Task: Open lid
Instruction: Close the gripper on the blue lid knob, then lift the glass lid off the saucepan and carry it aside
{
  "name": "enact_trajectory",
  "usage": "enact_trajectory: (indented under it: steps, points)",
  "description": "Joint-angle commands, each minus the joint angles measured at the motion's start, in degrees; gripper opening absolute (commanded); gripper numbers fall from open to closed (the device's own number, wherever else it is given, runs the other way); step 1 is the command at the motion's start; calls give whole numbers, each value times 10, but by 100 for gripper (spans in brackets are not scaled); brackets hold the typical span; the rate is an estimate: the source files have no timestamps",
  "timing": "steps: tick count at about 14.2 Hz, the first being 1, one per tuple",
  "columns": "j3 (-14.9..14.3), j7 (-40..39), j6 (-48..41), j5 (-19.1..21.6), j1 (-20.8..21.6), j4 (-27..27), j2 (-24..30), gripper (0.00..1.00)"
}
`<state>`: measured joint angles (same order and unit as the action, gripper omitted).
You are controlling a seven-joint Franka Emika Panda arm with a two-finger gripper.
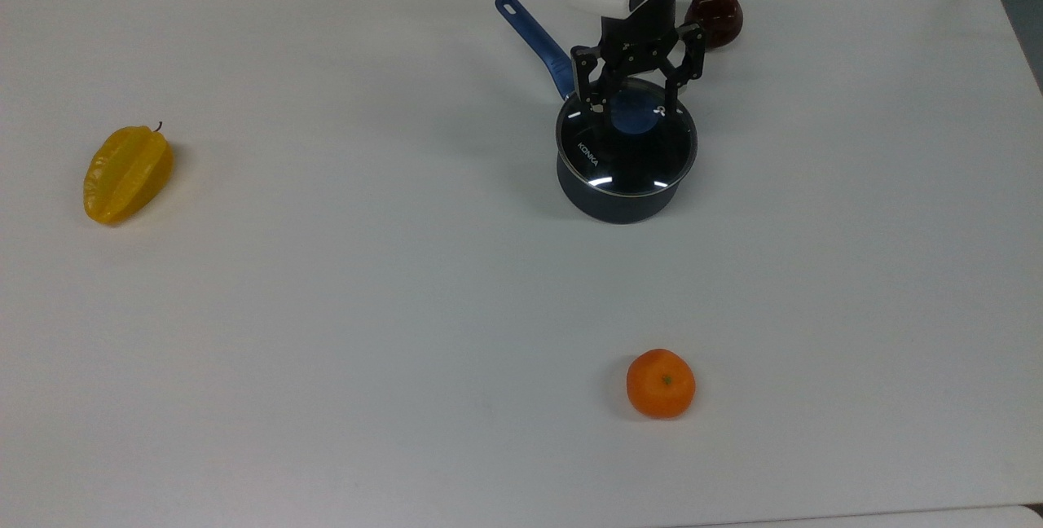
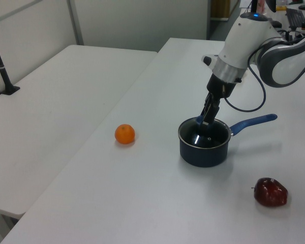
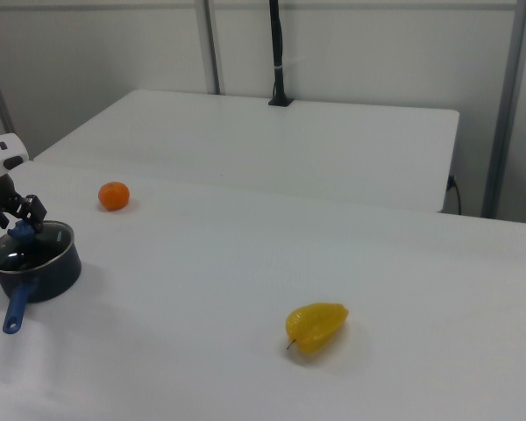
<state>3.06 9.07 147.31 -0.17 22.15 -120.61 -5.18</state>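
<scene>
The lid (image 1: 631, 160) is a clear glass disc with a metal rim, lying flat on the dark saucepan (image 1: 619, 204). Its blue knob (image 1: 634, 116) sits at the centre. The pan's long blue handle (image 1: 534, 29) points toward the top view's upper left. My gripper (image 1: 631, 109) hangs straight over the lid, open, with one black finger on each side of the knob and close to it. In the left view the gripper (image 2: 206, 120) reaches down to the knob (image 2: 199, 120) on the pan (image 2: 204, 147). In the right view the gripper (image 3: 16, 216) is above the pan (image 3: 35, 263).
A dark red apple (image 1: 717, 15) lies just behind the arm, toward the top view's upper right. An orange (image 1: 661, 383) sits near the front edge and a yellow starfruit (image 1: 128, 173) far to the top view's left. The white table (image 1: 326, 308) spreads between them.
</scene>
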Motion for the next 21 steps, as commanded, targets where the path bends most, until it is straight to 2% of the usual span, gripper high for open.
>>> enact_trajectory:
  steps: [1, 5, 6, 8, 10, 13, 15, 18, 21]
  points:
    - [-4, 17, -30, -9, 8, -4, 14, 67]
    - [-4, 17, -41, -9, 8, -4, 16, 67]
    - [-4, 17, -41, -9, 8, -4, 17, 63]
    - [-4, 17, -42, -8, 7, -3, 18, 47]
    - [-4, 23, -44, -9, 7, -2, 20, 42]
    - [-3, 43, -78, -9, 8, 15, 29, 41]
    - [-3, 64, -148, -9, 8, 65, 33, 41]
    - [-4, 74, -185, -8, 2, 103, 34, 41]
    - [-30, 70, -187, -9, -10, 107, 47, 41]
